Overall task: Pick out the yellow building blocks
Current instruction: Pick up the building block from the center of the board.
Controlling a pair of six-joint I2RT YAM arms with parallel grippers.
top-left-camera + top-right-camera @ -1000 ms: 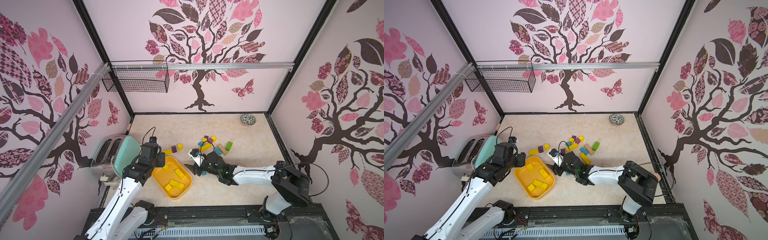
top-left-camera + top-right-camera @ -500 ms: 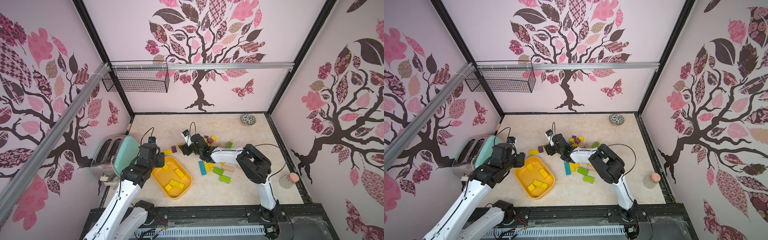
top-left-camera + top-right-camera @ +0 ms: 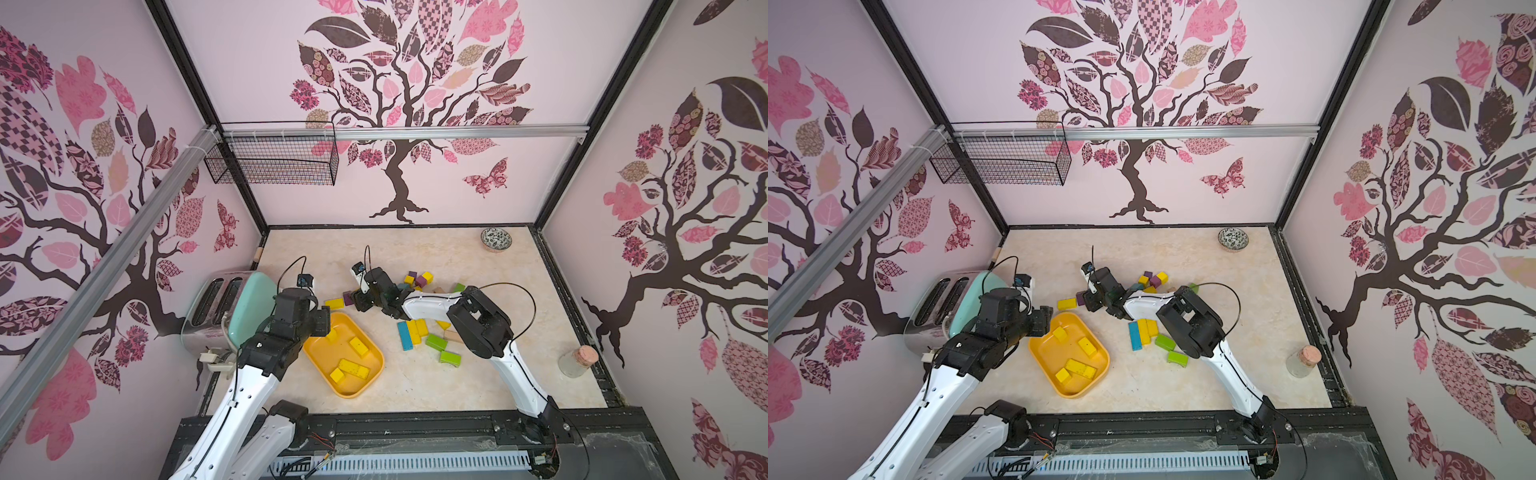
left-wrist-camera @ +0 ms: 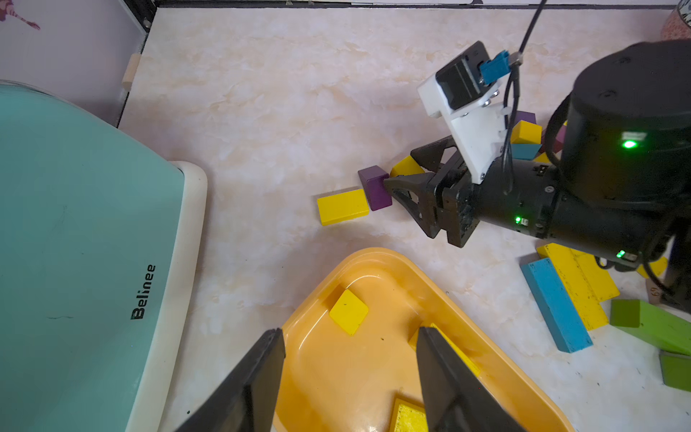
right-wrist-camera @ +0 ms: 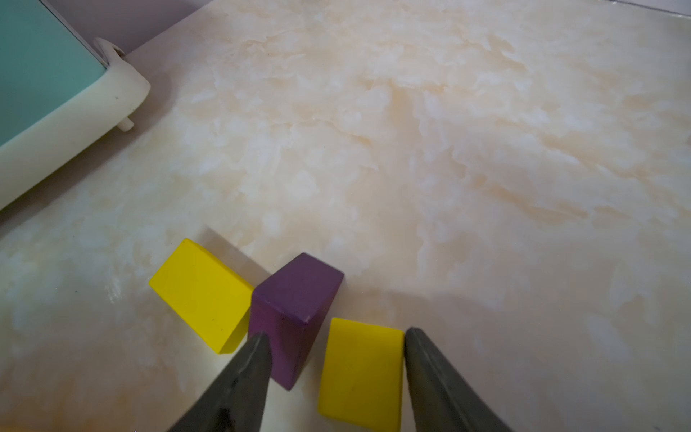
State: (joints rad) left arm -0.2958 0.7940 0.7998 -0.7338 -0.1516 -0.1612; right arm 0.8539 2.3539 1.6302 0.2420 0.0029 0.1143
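Observation:
My right gripper (image 5: pixel 335 334) is open and low on the table, its fingers on either side of a small yellow block (image 5: pixel 361 370). One finger touches the block's side; the other stands apart from it, next to a purple block (image 5: pixel 295 306). A second yellow block (image 5: pixel 200 291) lies just beyond the purple one, also seen in a top view (image 3: pixel 334 304). My left gripper (image 4: pixel 349 332) hangs open and empty over the orange-yellow tray (image 4: pixel 336 374), which holds several yellow blocks (image 3: pixel 358 346). More yellow blocks (image 3: pixel 417 330) lie in the loose pile under the right arm.
A blue bar (image 3: pixel 403 336) and green blocks (image 3: pixel 435 342) lie by the pile. A toaster (image 3: pixel 212 307) with a teal side stands at the left. A patterned bowl (image 3: pixel 496 240) is at the back right, a corked jar (image 3: pixel 577 360) at the right edge.
My right arm has swung from the front, near the tray, back and left to the yellow and purple blocks. The left arm has hardly moved.

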